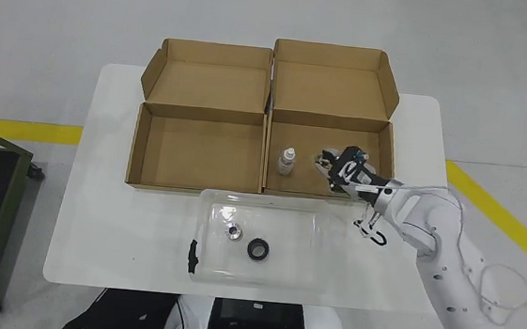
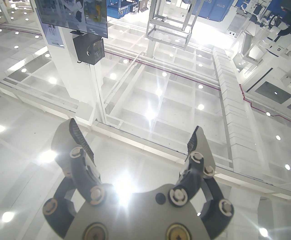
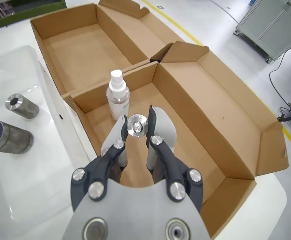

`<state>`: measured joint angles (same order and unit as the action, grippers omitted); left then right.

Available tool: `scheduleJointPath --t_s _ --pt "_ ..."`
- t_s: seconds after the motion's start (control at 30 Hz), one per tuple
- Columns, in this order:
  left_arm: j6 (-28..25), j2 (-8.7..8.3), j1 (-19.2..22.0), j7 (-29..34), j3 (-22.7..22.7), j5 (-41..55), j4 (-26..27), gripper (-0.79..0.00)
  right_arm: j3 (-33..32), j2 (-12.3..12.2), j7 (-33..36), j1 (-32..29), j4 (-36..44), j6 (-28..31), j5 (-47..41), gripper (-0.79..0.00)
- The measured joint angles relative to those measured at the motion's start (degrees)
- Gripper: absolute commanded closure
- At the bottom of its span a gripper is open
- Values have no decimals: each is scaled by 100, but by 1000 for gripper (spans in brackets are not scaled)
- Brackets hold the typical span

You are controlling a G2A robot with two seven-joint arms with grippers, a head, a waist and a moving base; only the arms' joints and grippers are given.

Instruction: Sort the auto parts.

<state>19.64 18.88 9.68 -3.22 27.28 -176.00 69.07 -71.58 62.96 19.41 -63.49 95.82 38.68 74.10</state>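
Over the right-hand cardboard box [image 3: 200, 91], the right end effector [image 3: 137, 121] pinches a round metal part [image 3: 137, 129] between its fingers, just beside the upright spray bottle [image 3: 118, 97]; the left end effector [image 2: 135, 125] gapes wide, holding nothing.

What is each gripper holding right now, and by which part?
The right gripper pinches a small round metal part by its opposite sides. The left gripper is open and empty.
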Motion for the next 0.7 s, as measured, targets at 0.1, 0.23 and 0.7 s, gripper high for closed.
scheduleJointPath --t_s 0.1,0.23,0.7 --pt "0 0 0 0 0 0 0 -785 158 19 223 180 -199 2 105 0" --pt "0 0 0 0 0 0 0 -785 360 51 514 387 -441 -15 156 0" --pt "0 0 0 0 0 0 0 -785 952 188 921 1017 -1233 69 -167 -197"
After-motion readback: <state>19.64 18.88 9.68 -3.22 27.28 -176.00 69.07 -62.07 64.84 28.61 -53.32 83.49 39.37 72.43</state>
